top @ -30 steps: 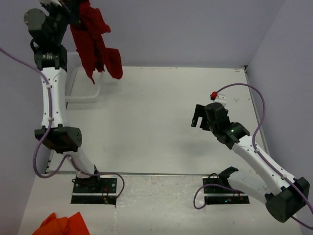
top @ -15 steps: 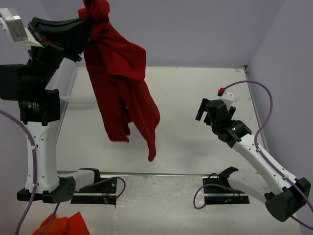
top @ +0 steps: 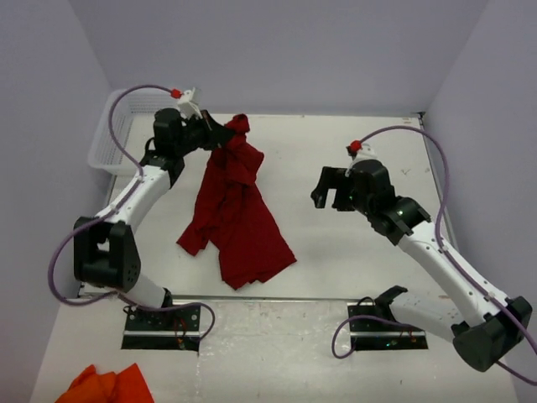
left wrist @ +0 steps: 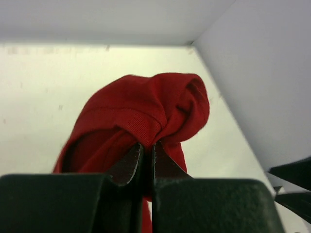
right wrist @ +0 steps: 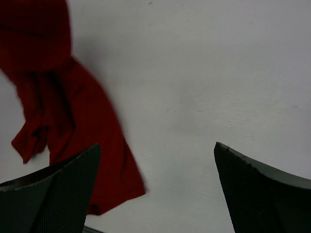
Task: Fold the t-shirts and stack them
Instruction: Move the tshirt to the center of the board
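The left tool is clenched on a bunched fold of the dark crimson-red cotton t-shirt near the far edge of the white counter. In the left wrist view, the tips pinch a ribbed seam of the fabric. From that grip the shirt trails toward the near edge, crumpled and spread unevenly left of the middle. The right tool hangs over bare counter right of the shirt with its jaws spread wide, holding nothing; the shirt's hem lies just left of it. Pale walls close the far and both side edges. A white wire basket sits in the far left corner. An orange cloth lies at the near left edge.
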`<state>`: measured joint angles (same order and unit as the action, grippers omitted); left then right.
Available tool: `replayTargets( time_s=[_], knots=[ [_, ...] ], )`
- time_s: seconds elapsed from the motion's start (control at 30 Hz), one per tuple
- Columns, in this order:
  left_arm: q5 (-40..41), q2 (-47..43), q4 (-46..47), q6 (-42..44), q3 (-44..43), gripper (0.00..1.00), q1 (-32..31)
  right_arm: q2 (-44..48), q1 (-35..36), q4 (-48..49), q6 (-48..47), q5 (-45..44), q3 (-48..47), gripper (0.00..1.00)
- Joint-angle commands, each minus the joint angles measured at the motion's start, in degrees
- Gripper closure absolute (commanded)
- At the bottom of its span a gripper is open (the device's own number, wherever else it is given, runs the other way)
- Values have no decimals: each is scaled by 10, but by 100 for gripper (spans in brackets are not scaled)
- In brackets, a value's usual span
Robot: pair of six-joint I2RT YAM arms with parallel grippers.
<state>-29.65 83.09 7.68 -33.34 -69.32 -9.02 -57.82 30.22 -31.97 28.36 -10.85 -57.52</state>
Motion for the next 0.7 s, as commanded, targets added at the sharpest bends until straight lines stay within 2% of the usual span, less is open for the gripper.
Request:
replayTargets(
  time_s=[0.0, 0.1, 0.23, 0.3, 0.37, 0.47, 0.67],
  knots=[
    [31, 71, 51, 47, 9, 100, -22, -63, 23, 19, -36, 172, -5, 1],
    [42, 121, 87, 51, -8, 100, -23, -139, 86, 15, -38, 165, -10, 1],
    [43, 166, 65, 48, -53, 100, -23, -248, 160, 22, -29, 138, -44, 2],
    [42, 165, 89, 36, -41, 100, -23, -322, 188, 13, -26, 131, -73, 10],
    [44, 166, 83, 36, -42, 100, -23, -384, 218, 3, -23, 109, -117, 12],
    [42, 168, 69, 48, -44, 100, -23, -429, 253, -5, -16, 65, -177, 13],
    [59, 173, 49, 65, -48, 100, -21, -493, 309, -29, -15, 75, -262, 14]
  ],
)
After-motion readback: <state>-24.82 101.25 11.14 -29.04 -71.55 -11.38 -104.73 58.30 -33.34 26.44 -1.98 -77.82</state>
